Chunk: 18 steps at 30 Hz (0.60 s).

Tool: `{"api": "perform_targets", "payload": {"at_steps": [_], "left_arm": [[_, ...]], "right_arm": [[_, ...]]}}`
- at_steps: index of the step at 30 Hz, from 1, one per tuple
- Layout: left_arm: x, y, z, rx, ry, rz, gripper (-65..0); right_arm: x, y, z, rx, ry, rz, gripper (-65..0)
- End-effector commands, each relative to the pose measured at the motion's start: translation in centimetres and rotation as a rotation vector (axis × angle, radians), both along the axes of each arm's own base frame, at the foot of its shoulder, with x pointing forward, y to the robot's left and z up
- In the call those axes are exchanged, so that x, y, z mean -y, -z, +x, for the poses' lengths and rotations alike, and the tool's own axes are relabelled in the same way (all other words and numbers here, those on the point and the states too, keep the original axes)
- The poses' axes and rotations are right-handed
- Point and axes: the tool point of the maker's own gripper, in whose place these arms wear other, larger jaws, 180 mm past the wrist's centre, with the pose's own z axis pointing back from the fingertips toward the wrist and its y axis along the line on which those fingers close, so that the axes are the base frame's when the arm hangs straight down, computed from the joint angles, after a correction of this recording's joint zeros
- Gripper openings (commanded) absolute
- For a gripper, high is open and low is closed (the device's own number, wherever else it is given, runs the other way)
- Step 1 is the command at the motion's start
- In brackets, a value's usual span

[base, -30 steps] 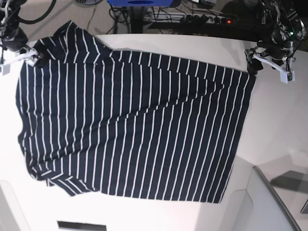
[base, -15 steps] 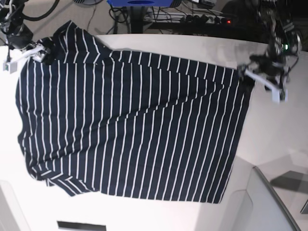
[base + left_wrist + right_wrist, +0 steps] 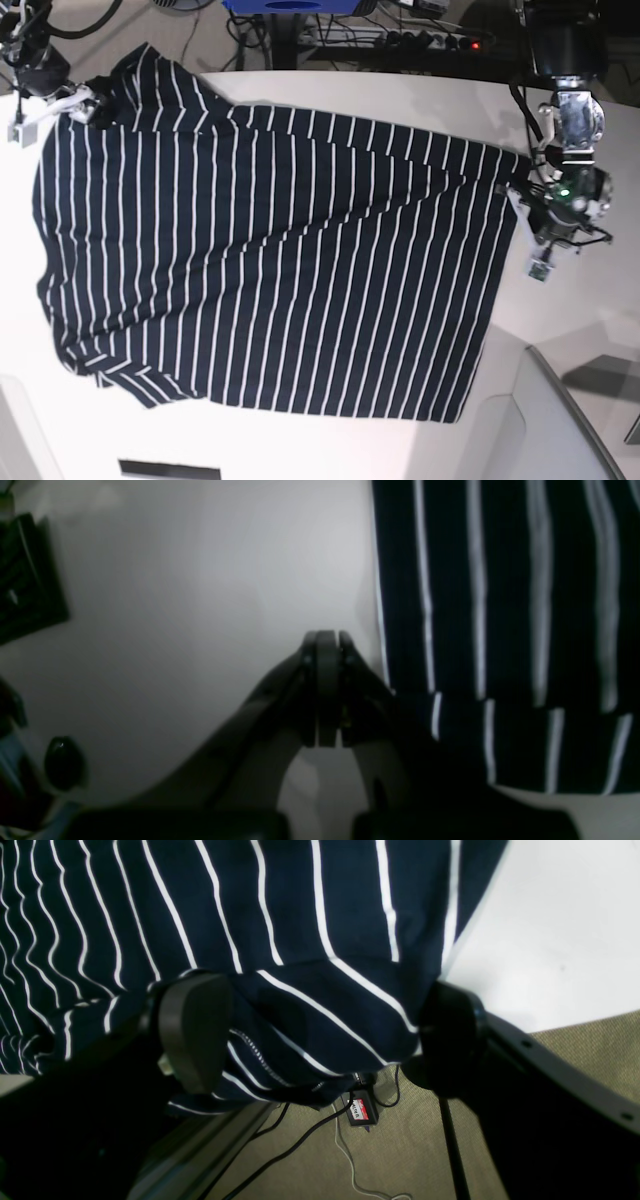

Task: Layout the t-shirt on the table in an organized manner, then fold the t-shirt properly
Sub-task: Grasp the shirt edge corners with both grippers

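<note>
While the t-shirt (image 3: 280,260) is spread flat across the table (image 3: 570,290), the left gripper (image 3: 327,645) is seen fully closed on nothing, just beside its hem; farther off, the right gripper (image 3: 320,1035) is spread wide around a sleeve corner.

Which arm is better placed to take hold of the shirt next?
The right one. Its gripper has open jaws straddling the edge of the dark navy white-striped cloth t-shirt. The left gripper is shut on nothing over the smooth white table, beside the hem.
</note>
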Motion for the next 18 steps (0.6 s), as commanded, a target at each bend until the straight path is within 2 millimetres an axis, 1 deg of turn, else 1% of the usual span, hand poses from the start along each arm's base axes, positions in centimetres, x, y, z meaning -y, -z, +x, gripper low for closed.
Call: {"api": "perform_targets", "payload": {"at_steps": [1,3,5,7,8,12,14,15,17,18], "left_arm": [[-0.5,-0.2,0.6,-0.006,0.012,0.032,-65.0],[-0.4,1.4,0.2,-0.071,0.030,0.052,-65.0],[0.2,3.0,-0.7,-0.148,0.085,0.057,-65.0],[0.9,3.8,-1.4,-0.211,0.158,0.064,-65.0],[1.2,3.9,-1.8,-0.240,0.199,0.066,-65.0],[1.4,4.3,-2.8,-0.325,0.294,0.083,-65.0],[1.1,3.8,-2.7,-0.337,0.322,0.116,-65.0],[0.8,3.4,-2.5,-0.332,0.326,0.132,-62.7],[0.8,2.8,-2.0,-0.314,0.332,0.144,-53.2],[0.7,2.6,-2.0,-0.315,0.329,0.150,-49.7]], "right_arm": [[0.5,-0.7,0.5,0.030,0.000,-0.012,-12.6],[0.5,-0.7,0.5,0.030,0.000,-0.012,-12.6],[0.5,-0.7,0.5,0.031,0.000,-0.011,-12.6],[0.6,-0.7,0.4,0.030,0.003,-0.012,-12.6],[0.6,-0.7,0.4,0.030,0.005,-0.013,-12.6],[0.6,-0.7,0.3,0.028,0.003,-0.012,-12.6],[0.6,-0.6,0.3,0.027,0.001,-0.013,-12.6],[0.6,-0.6,0.3,0.027,0.001,-0.013,-12.6],[0.6,-0.6,0.3,0.027,0.001,-0.013,-12.6],[0.4,-0.6,0.4,0.028,0.001,-0.010,-12.6]]}}
